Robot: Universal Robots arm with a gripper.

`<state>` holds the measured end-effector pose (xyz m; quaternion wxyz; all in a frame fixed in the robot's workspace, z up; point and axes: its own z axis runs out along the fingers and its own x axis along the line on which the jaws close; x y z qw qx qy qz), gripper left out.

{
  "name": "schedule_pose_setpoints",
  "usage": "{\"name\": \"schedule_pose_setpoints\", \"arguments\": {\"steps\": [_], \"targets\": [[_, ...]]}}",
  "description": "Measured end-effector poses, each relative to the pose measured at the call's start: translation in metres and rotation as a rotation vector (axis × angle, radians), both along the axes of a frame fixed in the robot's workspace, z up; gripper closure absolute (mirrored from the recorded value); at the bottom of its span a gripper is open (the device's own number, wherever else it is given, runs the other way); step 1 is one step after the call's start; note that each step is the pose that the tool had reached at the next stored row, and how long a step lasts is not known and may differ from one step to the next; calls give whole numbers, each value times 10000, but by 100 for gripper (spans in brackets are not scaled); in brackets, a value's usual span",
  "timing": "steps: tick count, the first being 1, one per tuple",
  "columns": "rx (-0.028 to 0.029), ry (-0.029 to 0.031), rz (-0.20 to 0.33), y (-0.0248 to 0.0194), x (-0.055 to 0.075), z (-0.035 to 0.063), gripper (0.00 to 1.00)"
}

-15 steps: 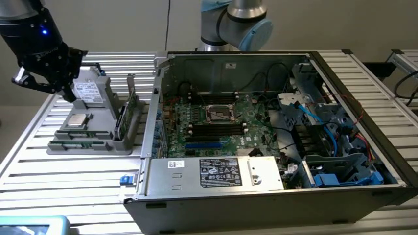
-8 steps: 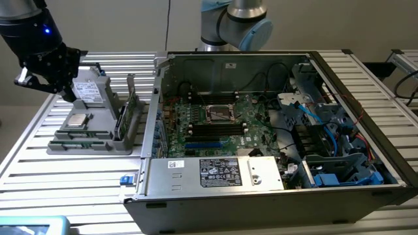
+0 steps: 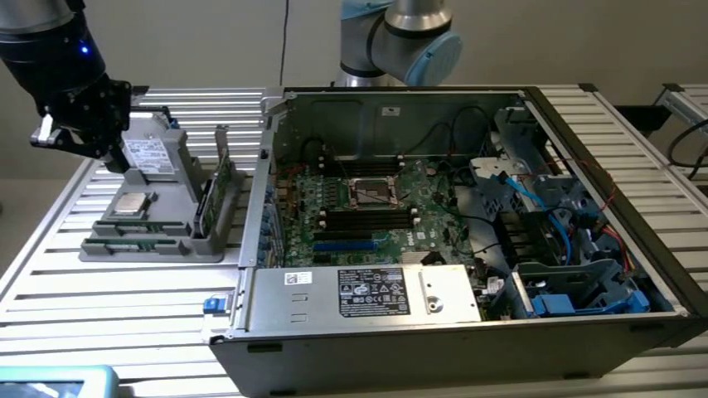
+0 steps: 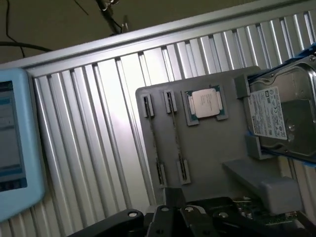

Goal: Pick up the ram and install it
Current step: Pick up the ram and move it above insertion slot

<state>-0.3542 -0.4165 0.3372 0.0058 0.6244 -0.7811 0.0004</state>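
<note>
The ram looks like a slim green stick standing on edge in the front clips of the grey holder tray. In the wrist view it is a thin line between two pairs of clips. My gripper hangs high over the tray, near the ram and apart from the hard drive. Its black body sits over the tray. The motherboard lies in the open computer case, with black memory slots beside the processor socket.
The tray also holds a square silver processor chip, the hard drive and a larger upright green card. A light-blue device lies on the slatted table. Cables and drive bays crowd the case at the exterior view's right.
</note>
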Motion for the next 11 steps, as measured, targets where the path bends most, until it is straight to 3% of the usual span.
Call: {"name": "schedule_pose_setpoints", "arguments": {"steps": [4, 9, 11], "targets": [[0, -4, 572, 0, -8, -1, 89], [0, -5, 678, 0, -64, -7, 89], [0, -5, 724, 0, -84, -19, 83]]}}
